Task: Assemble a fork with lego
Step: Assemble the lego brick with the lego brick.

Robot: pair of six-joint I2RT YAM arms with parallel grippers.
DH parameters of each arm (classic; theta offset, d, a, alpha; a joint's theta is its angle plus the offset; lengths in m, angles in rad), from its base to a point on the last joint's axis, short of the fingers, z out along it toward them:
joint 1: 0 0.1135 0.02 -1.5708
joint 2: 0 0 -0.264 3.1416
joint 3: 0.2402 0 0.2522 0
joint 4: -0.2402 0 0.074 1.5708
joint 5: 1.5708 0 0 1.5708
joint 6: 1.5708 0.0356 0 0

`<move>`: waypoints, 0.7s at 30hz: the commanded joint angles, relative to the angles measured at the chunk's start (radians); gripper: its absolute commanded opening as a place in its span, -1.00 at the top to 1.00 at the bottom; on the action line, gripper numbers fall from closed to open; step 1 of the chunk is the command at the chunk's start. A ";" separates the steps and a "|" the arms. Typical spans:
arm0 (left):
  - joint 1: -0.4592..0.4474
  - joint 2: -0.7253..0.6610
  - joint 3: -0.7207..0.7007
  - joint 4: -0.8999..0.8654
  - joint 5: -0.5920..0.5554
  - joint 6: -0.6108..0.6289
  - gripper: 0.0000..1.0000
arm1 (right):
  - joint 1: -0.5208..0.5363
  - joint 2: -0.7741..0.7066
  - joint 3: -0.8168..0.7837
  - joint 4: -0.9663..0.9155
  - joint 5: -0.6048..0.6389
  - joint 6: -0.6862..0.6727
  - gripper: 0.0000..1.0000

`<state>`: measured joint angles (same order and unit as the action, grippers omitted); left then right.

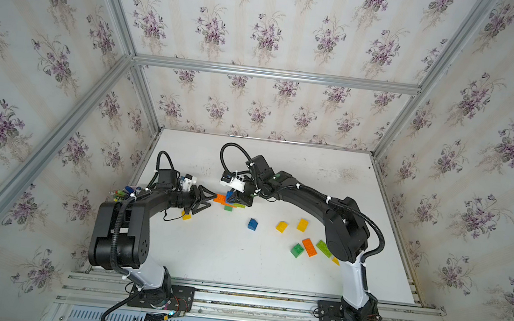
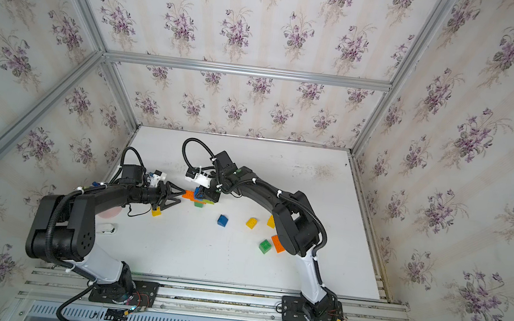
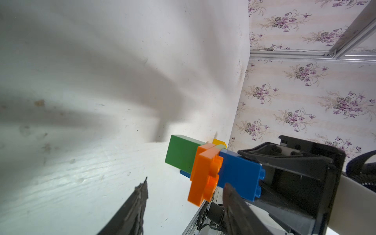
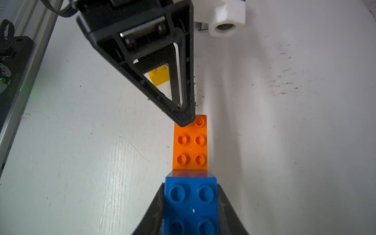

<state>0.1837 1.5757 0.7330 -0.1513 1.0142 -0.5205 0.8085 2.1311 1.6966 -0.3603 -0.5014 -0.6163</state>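
Observation:
A partial lego build hangs just above the table: an orange brick (image 1: 219, 198) (image 4: 190, 146) with a blue brick (image 4: 191, 205) (image 3: 240, 175) stacked on it and a dark green brick (image 3: 182, 154) below. My right gripper (image 4: 190, 189) (image 1: 235, 198) is shut on the blue brick's sides. My left gripper (image 1: 213, 200) (image 3: 186, 183) is open and faces the orange brick's free end. One of its fingertips (image 4: 183, 120) overlaps that end's corner. In both top views the two grippers meet at the build (image 2: 194, 195).
Loose bricks lie on the white table: yellow (image 1: 186, 216) under the left gripper, blue (image 1: 252, 224), two yellow (image 1: 281, 226) (image 1: 302, 225), orange (image 1: 309, 247), green (image 1: 297, 250) and lime (image 1: 324, 248) beside the right arm. Marker pens (image 1: 123, 193) sit at the left edge.

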 commanded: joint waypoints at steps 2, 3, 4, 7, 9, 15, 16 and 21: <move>0.012 -0.014 -0.003 -0.008 0.007 0.021 -0.22 | 0.006 0.023 0.006 0.003 -0.012 -0.067 0.65; 0.014 -0.013 -0.003 -0.011 0.007 0.024 -0.23 | 0.008 0.028 0.006 -0.001 -0.003 -0.076 0.65; 0.016 -0.012 -0.004 -0.010 0.006 0.024 -0.23 | 0.010 0.035 0.006 -0.004 0.009 -0.082 0.65; 0.016 -0.002 -0.009 0.000 0.011 0.019 -0.25 | 0.017 0.056 0.016 -0.028 0.036 -0.095 0.64; 0.016 0.002 -0.012 0.005 0.013 0.019 -0.28 | 0.021 0.074 0.036 -0.063 0.052 -0.096 0.62; 0.016 0.015 -0.014 0.011 0.023 0.019 -0.40 | 0.023 0.078 0.054 -0.087 0.053 -0.085 0.52; 0.016 0.014 -0.015 0.009 0.023 0.019 -0.45 | 0.024 0.078 0.058 -0.091 0.052 -0.083 0.49; 0.016 0.005 -0.017 -0.005 0.019 0.033 -0.58 | 0.032 0.068 0.071 -0.091 0.044 -0.075 0.29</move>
<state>0.1997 1.5867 0.7185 -0.1570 1.0214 -0.5121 0.8368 2.1990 1.7622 -0.4156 -0.4595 -0.6807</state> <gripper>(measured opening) 0.784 0.338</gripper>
